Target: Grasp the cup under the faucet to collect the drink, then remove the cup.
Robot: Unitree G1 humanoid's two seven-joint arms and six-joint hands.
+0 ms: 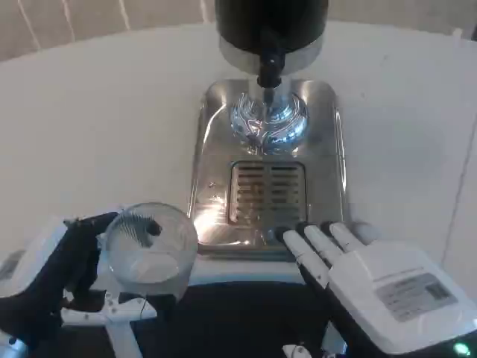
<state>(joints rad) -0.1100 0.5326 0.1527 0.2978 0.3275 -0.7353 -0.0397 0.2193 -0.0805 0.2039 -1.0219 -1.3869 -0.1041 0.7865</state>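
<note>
Cup: a clear plastic cup (149,242) sits low in the lower left of the frame, seen from above, its open mouth facing the camera; it is off the steel tray and well short of the faucet.
Left hand: the left hand (63,272) is at the lower left, dark fingers (89,224) wrapped round the cup's left side, a fingertip showing through the clear wall. It has the cup in its grip.
Right hand: the right hand (373,280) comes in from the lower right, white back up, fingers stretched out side by side and holding nothing; the fingertips reach the front edge of the tray.
Faucet: a black faucet (268,71) hangs at top centre under the dispenser's dark body (272,22).
Tray: the polished steel drip tray (328,171) fills the middle, a slotted grate (267,192) in its near half and a shiny round base right below the faucet.
Table: white table (97,112) all round.
</note>
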